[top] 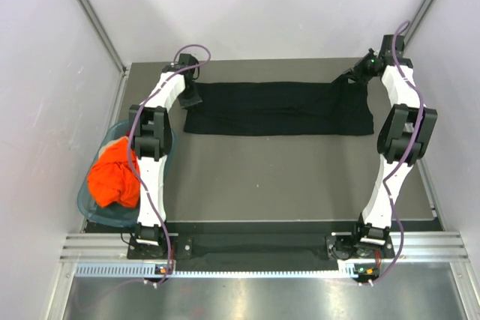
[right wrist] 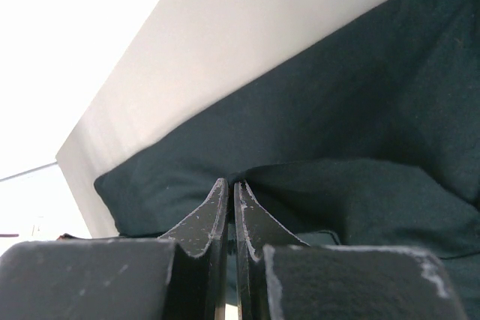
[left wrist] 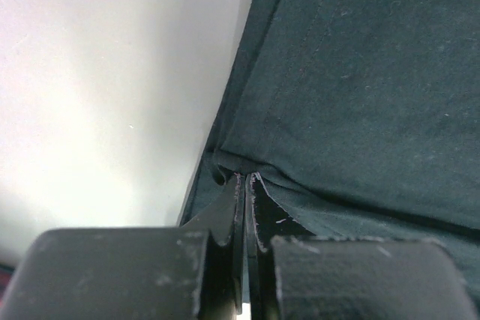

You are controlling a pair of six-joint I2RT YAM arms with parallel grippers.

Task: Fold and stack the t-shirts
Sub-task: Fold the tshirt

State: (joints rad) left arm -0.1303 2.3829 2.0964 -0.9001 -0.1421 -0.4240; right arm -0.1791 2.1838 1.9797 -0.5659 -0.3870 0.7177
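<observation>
The black t-shirt [top: 277,108] lies as a long flat band across the far part of the table. My left gripper [top: 191,99] is at its left end. In the left wrist view the jaws [left wrist: 246,179] are shut, pinching a pucker of the black cloth [left wrist: 360,73] at its edge. My right gripper [top: 352,76] is at the band's right end, where the cloth bunches up. In the right wrist view it [right wrist: 229,183] is shut on a fold of the black t-shirt [right wrist: 337,133]. The orange t-shirt [top: 114,176] sits crumpled in the basket at left.
A teal plastic basket [top: 86,204] stands at the table's left edge beside the left arm. White walls close in the table on the left, back and right. Dark grey tabletop [top: 270,177] stretches between the black band and the arm bases.
</observation>
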